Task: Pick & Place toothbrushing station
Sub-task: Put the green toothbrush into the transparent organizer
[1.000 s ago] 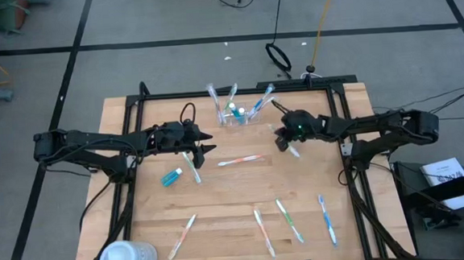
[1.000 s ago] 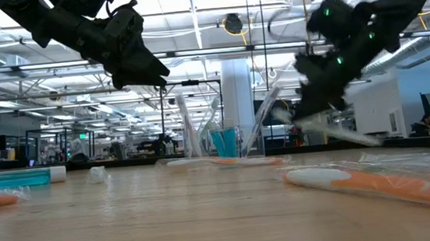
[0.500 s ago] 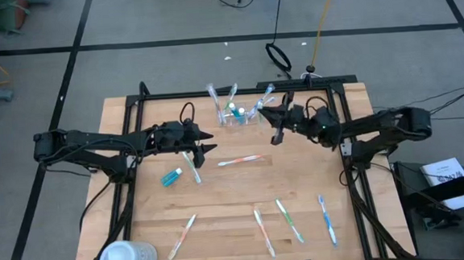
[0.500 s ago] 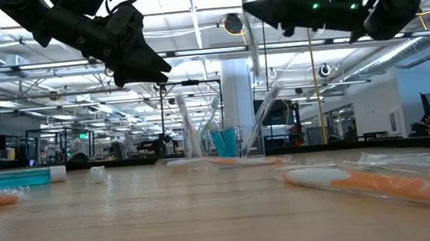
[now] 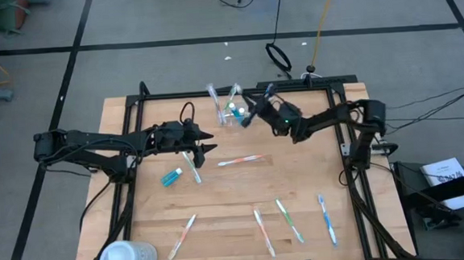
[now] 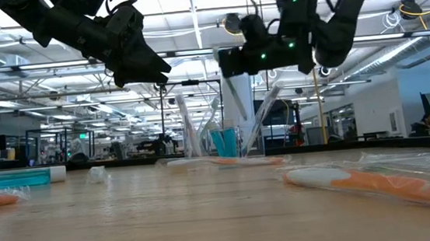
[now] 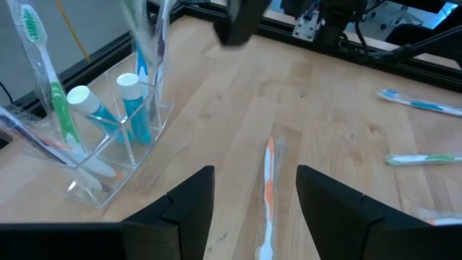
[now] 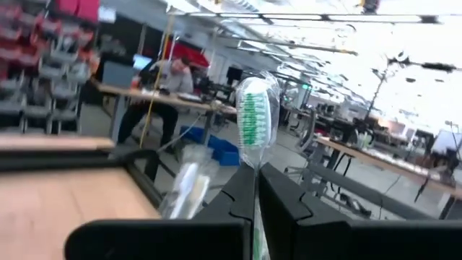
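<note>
Right gripper (image 5: 249, 118), since a second ago raised from low beside the cup to above the clear cup (image 5: 233, 114) at the table's far edge, clenched on a green-bristled toothbrush (image 8: 254, 119); left gripper (image 5: 206, 141) released, idle; risk: misaligned brush catching the cup's rim and tipping it.

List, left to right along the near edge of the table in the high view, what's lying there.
Whitish round container → orange-handled toothbrush → second orange-handled toothbrush → green toothbrush → blue toothbrush.
</note>
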{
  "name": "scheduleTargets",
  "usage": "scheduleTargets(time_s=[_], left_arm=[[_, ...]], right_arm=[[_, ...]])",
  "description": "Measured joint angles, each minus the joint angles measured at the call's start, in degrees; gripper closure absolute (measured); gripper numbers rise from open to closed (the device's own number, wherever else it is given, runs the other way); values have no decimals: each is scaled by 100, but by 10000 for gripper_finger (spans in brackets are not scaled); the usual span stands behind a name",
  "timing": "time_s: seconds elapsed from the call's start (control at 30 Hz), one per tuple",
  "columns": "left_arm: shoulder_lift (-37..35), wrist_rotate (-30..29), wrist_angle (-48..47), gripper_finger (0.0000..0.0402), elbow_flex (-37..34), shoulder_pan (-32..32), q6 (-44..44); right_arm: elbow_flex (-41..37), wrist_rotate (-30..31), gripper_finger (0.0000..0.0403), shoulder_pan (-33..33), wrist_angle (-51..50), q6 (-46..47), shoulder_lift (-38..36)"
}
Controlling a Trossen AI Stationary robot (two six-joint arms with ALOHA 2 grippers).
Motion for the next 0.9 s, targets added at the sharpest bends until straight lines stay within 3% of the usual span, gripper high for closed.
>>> scheduleTargets(time_s=[0.17, 0.3, 0.4, 0.53, 0.7, 0.9], left_arm=[[0, 7, 0, 199, 1, 0, -31], [0, 15, -2, 199, 0, 0, -50], [0, 15, -9, 199, -1, -1, -42], [0, 13, -11, 199, 1, 0, -23], [0, 13, -20, 199, 1, -2, -33], [0, 13, -22, 199, 1, 0, -33]], right_arm=[[118, 86, 401, -15, 3, -125, 304], [116, 982, 401, 33, -260, -386, 361], [116, 1222, 401, 65, -488, -551, 339], [116, 1399, 401, 161, -793, -92, 303], [116, 2206, 400, 274, -1467, 271, 303], [116, 2260, 399, 309, -1794, 254, 300]])
